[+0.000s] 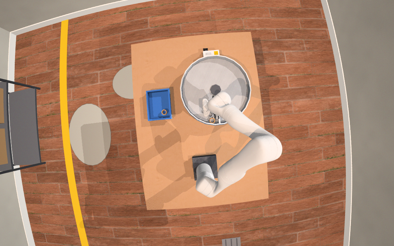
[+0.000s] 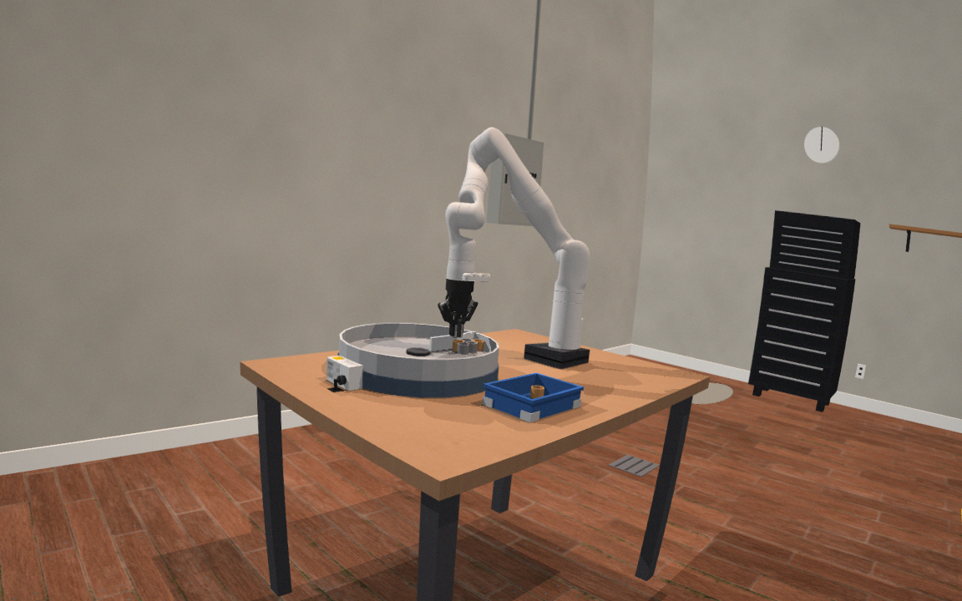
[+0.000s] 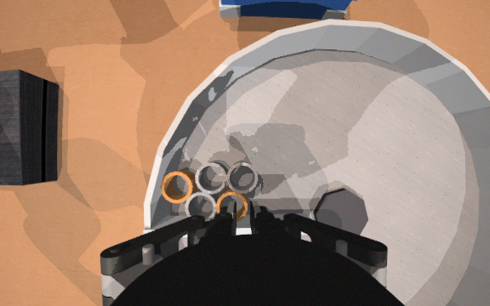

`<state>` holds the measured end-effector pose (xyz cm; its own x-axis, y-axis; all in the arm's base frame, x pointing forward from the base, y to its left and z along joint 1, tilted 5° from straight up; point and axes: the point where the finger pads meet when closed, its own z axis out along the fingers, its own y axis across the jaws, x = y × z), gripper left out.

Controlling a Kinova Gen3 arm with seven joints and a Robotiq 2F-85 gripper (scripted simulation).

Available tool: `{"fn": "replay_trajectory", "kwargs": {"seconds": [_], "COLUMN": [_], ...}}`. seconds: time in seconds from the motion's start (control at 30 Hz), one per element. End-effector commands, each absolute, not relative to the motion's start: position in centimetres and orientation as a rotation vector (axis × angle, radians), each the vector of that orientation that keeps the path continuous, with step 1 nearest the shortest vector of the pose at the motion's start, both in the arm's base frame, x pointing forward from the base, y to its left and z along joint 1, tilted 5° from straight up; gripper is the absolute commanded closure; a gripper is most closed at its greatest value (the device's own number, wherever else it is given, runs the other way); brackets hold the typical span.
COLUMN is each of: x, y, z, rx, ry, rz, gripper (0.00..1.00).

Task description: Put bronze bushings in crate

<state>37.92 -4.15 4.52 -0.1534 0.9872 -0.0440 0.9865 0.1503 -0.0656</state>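
Hovering over the turning table (image 3: 479, 127), the hand (image 3: 242, 212) has its fingers set narrow with nothing between them, tips straddling the wall of a bronze bushing (image 3: 232, 203). That one sits in a tight cluster with a second bronze bushing (image 3: 177, 187) and three grey bushings (image 3: 211, 178) near the rim. A third bronze bushing (image 1: 163, 112) lies in the blue crate (image 1: 148, 104) beside the table on the bench (image 1: 167, 183).
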Motion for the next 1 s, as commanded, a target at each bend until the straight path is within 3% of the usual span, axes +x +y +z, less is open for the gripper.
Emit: {"fn": "replay_trajectory", "kwargs": {"seconds": [0.0,0.97], "x": [37.95,37.89], "y": [-4.10,-4.15], "z": [4.53,3.56], "rx": [-2.037,-2.037], "ry": [-2.377,-2.377], "rz": [0.122,0.122], "gripper": [0.86,0.86]}}
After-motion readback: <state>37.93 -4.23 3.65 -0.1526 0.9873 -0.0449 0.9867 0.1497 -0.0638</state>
